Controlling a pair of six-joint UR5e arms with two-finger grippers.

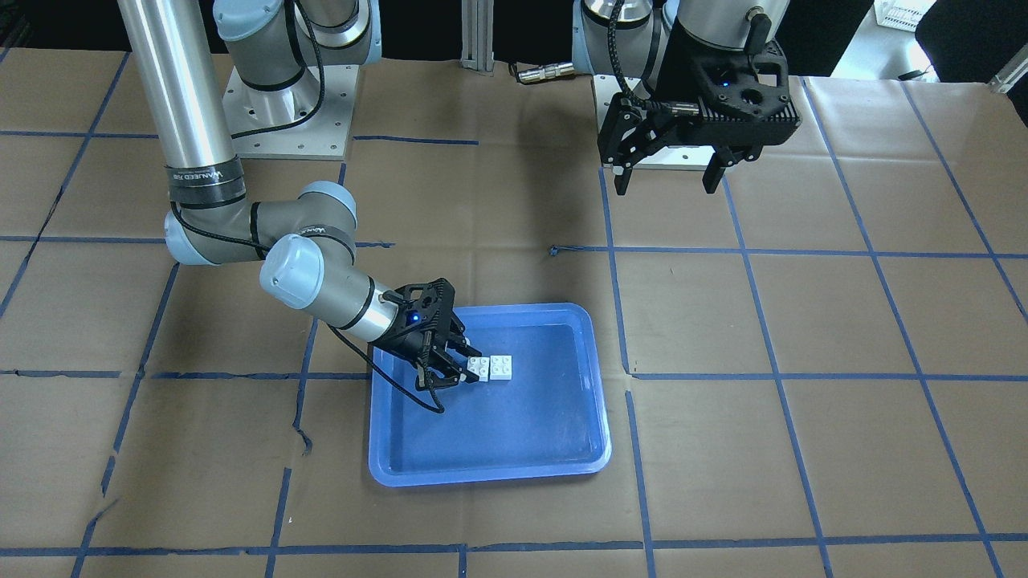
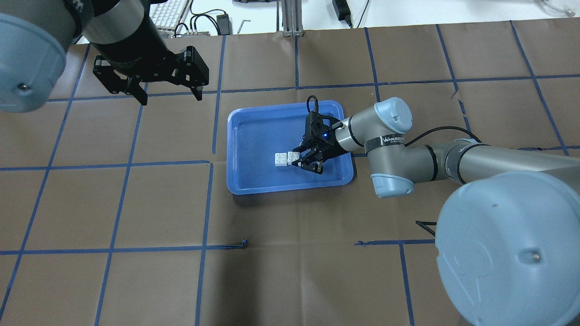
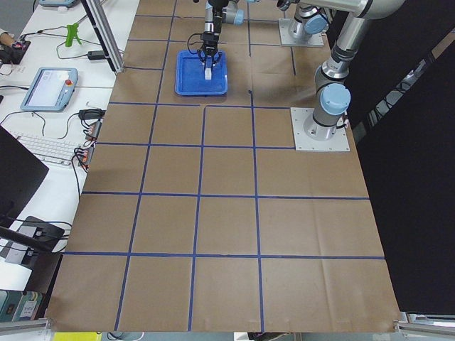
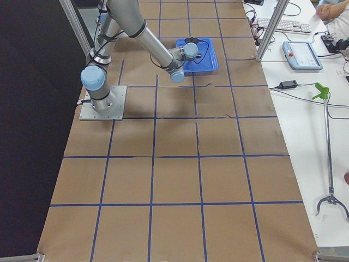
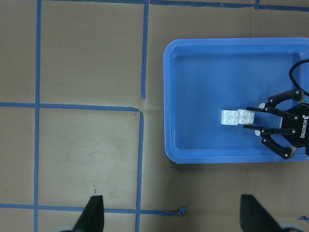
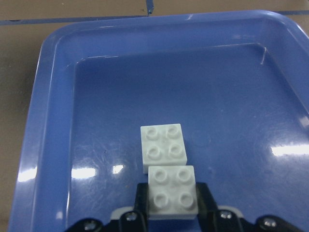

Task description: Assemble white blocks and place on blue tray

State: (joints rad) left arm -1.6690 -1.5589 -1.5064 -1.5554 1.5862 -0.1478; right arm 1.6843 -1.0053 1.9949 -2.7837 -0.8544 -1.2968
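Two white blocks lie side by side and touching on the floor of the blue tray [image 1: 554, 449]. My right gripper [image 1: 466, 370] reaches low into the tray, and its fingers are shut on the sides of the nearer white block [image 6: 172, 191]. The other white block [image 6: 163, 146] sits just beyond it, free. The overhead view shows the held block [image 2: 292, 156] next to the free one [image 2: 281, 160] in the tray [image 2: 253, 136]. My left gripper [image 1: 666, 178] is open and empty, high above the table and away from the tray. It also shows in the overhead view [image 2: 168, 96].
Brown paper with blue tape lines [image 1: 747, 253] covers the table. The arm base plates [image 1: 289, 104] stand at the robot's side of the table. A keyboard and cables [image 2: 172, 13] lie past the far edge. The right arm's wrist [image 2: 389, 149] hangs over the tray's right side.
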